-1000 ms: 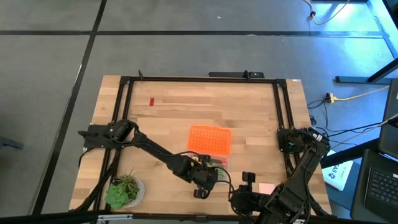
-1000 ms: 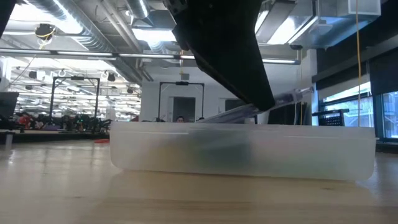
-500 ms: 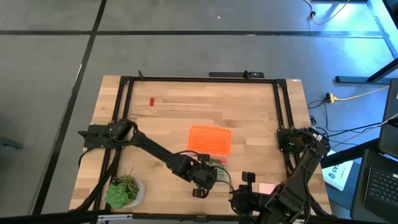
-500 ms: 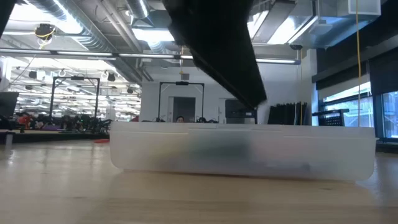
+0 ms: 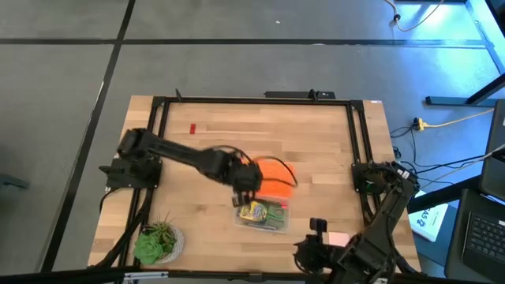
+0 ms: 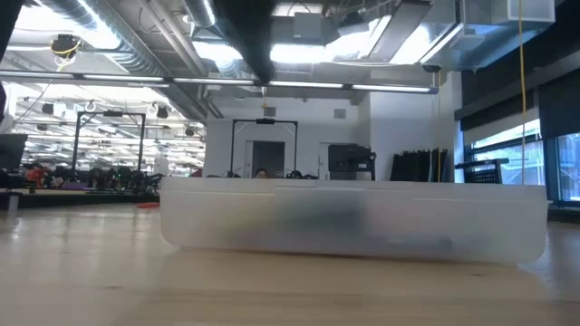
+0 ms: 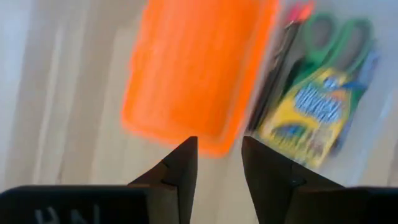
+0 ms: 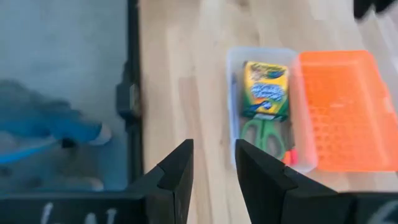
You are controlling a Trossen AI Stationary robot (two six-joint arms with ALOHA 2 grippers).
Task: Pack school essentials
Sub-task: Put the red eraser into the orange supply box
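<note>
Over the lid: your left gripper (image 5: 251,177), fingers parted, empty.
Beside it: crayon box (image 5: 253,211), scissors (image 8: 264,132) in case (image 5: 278,226).
Table's near edge: right gripper (image 5: 317,227), fingers parted.

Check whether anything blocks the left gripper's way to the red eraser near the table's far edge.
Nothing visible does. The left gripper hangs open and empty by the orange lid; only bare wood lies between it and the red eraser. The clear case sits on the other side.

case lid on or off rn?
Off. The orange lid lies flat on the table beside the open clear case, where the crayon box and scissors show uncovered.
</note>
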